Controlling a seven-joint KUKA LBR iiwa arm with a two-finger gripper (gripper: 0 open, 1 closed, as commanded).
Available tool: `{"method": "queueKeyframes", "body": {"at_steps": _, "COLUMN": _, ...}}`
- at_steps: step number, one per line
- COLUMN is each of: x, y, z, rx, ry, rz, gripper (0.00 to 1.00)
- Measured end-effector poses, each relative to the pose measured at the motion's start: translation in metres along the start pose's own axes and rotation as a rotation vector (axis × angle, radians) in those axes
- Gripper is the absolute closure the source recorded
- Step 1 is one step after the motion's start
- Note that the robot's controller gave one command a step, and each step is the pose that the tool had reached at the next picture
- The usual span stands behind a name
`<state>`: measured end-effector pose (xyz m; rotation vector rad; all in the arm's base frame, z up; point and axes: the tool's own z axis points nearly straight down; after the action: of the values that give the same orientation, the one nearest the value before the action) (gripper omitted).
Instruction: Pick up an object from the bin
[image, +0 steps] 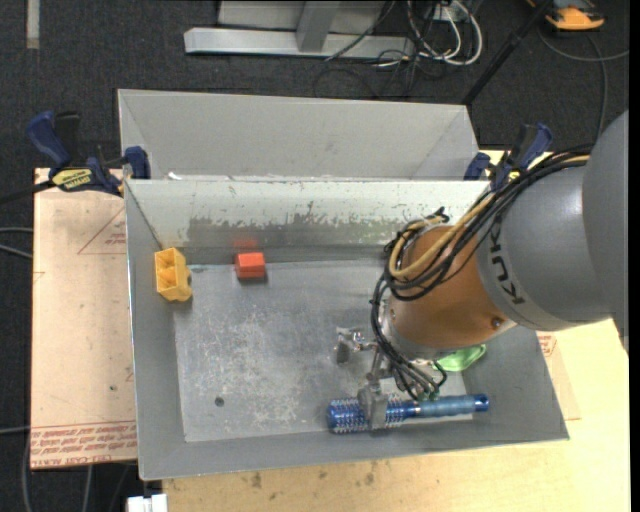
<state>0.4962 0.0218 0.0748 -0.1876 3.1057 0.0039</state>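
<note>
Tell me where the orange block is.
In the camera view, the orange block sits by the bin's back wall, left side, just right of the yellow piece.

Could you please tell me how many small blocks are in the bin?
2: a yellow block by the left wall, an orange cube at the back wall. The arm may hide others.

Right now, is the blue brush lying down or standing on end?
Lying down: the blue brush stretches flat on the bin floor along the front wall, bristle head leftward.
</note>
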Motion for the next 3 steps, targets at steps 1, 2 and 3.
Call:
{"method": "queueKeyframes", "body": {"at_steps": 1, "x": -0.002, "y": -0.099, "z": -0.003, "rx": -0.004, "ry": 0.008, "rz": 0.271, "gripper": 0.0}}
{"method": "queueKeyframes", "body": {"at_steps": 2, "x": -0.115, "y": -0.169, "z": -0.022, "rx": 0.005, "ry": 0.018, "rz": 0.155, "gripper": 0.0}}
{"method": "queueKeyframes", "body": {"at_steps": 3, "x": -0.113, "y": -0.167, "z": -0.021, "rx": 0.002, "ry": 0.022, "rz": 0.155, "gripper": 1.0}}
